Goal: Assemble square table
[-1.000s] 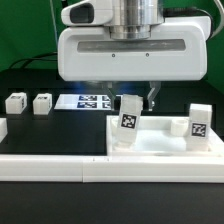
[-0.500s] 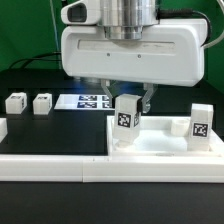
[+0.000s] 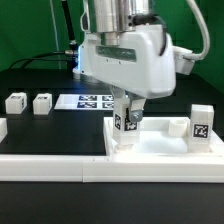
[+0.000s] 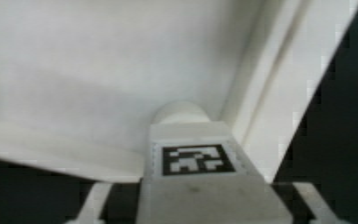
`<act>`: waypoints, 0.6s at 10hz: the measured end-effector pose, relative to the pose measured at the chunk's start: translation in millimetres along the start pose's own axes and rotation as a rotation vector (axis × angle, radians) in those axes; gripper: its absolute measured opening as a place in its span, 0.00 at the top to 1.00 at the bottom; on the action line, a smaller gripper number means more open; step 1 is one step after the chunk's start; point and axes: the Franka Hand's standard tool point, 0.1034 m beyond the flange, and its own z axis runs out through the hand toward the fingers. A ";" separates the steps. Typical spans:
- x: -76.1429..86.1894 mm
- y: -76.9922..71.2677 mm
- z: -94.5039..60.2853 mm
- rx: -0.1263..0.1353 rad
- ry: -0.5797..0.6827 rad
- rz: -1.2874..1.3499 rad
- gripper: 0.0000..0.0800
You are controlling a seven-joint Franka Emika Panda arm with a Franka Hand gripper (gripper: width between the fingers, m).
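Gripper (image 3: 129, 108) clamped on upright leg (image 3: 128, 127), lower end at slab (image 3: 160, 144) corner on exterior view's left. Second leg (image 3: 199, 124) upright at slab's opposite edge.

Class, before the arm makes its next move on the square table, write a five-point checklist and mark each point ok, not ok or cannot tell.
1. Gripper closed on the held leg: ok.
2. Held leg upright at a corner of the tabletop: ok.
3. Held leg fully seated in the tabletop: cannot tell.
4. Second leg standing on the tabletop: ok.
5. All four legs fitted: not ok; the loose leg and the neighbour leg sit off the tabletop.
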 end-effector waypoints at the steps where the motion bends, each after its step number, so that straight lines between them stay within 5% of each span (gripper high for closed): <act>1: -1.1 -0.5 0.3 0.009 -0.017 0.123 0.63; 4: -2.7 -1.1 0.3 0.010 -0.023 0.124 0.54; 5: -7.0 -2.1 0.8 0.010 -0.022 0.045 0.31; 6: -10.1 -3.0 1.6 0.013 -0.008 -0.125 0.31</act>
